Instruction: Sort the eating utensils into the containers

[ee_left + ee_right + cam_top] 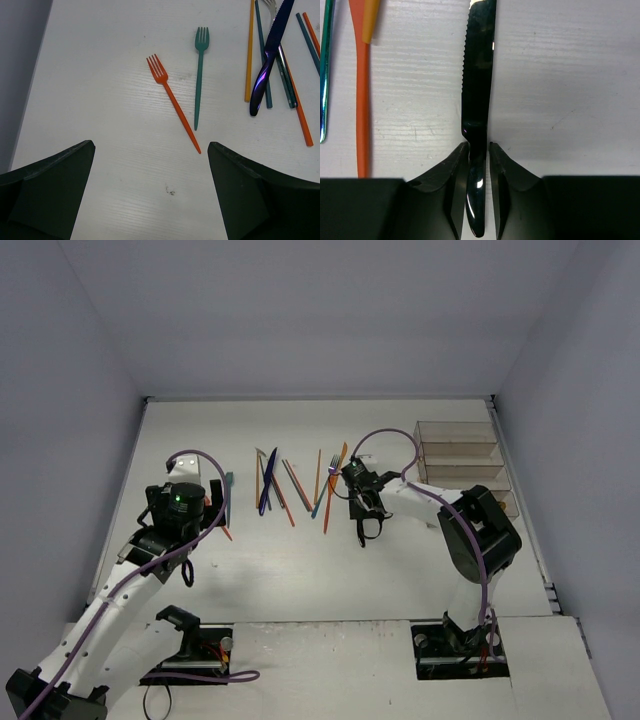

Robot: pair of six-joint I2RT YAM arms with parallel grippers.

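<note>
My right gripper is slightly open around the handle of a black serrated knife, whose blade points away from the fingers just over the table. In the top view the right gripper sits right of the utensil pile and left of the clear brownish containers. My left gripper is open and empty above bare table. In front of it lie an orange fork, a teal fork, a navy knife and an orange chopstick. In the top view the left gripper is at the pile's left end.
An orange utensil handle and a teal iridescent one lie left of the black knife. The right arm's elbow covers part of the nearest container. Walls close in the table on the left, back and right.
</note>
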